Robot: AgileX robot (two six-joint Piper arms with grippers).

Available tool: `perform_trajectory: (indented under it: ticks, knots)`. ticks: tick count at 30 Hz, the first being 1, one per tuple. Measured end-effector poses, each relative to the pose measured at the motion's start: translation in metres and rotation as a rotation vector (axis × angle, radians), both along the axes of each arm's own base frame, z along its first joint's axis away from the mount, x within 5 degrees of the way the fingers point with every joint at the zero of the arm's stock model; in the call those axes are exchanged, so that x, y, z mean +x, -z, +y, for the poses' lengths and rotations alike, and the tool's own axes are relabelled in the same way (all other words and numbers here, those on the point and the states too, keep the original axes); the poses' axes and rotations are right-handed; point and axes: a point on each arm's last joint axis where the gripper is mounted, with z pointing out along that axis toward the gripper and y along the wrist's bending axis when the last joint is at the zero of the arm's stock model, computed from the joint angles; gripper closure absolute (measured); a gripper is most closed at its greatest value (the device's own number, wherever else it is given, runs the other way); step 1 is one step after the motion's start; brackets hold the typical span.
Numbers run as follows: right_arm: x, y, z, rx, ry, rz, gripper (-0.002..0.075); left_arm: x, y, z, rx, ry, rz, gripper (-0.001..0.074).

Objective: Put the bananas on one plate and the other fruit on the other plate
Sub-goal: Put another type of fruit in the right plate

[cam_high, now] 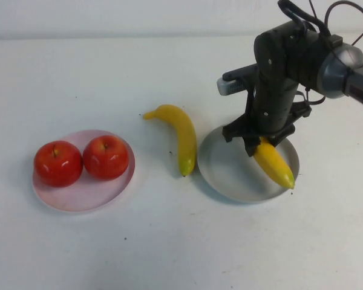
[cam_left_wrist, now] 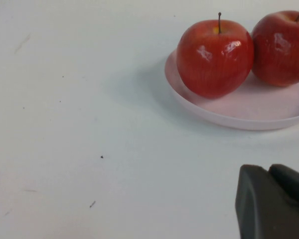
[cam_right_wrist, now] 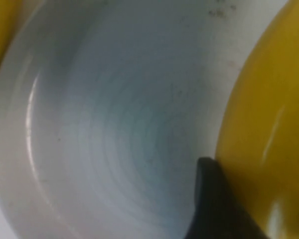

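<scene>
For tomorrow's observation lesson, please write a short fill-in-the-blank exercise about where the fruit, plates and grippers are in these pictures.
1. Both red apples sit on the ____ plate.
2. The right gripper is above the grey plate, at a ____.
3. The other banana lies on the ____, beside the grey plate.
4. The left gripper is beside the pink plate, holding ____.

Missing words: pink; banana; table; nothing

No legible text, label, brand, number or sign on anything in view.
</scene>
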Motion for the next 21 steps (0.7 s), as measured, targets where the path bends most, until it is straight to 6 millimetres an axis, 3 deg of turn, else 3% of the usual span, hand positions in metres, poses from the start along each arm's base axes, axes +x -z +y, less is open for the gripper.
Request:
perform_trajectory:
  ticks: [7, 13, 17, 21]
  knots:
    - [0.005, 0.017, -0.001, 0.022, 0.026, 0.045, 0.0401, 0.0, 0.0, 0.0, 0.0, 0.0, 0.0, 0.0731]
    - [0.005, 0.017, -0.001, 0.024, 0.029, 0.045, 0.0225, 0.0, 0.0, 0.0, 0.0, 0.0, 0.0, 0.0731]
    - [0.006, 0.009, 0.003, 0.033, 0.016, 0.026, 0.0203, 0.0, 0.0, 0.0, 0.0, 0.0, 0.0, 0.0731]
    - [0.008, -0.016, 0.024, 0.085, -0.141, -0.089, 0.0198, 0.0, 0.0, 0.0, 0.0, 0.0, 0.0, 0.0731]
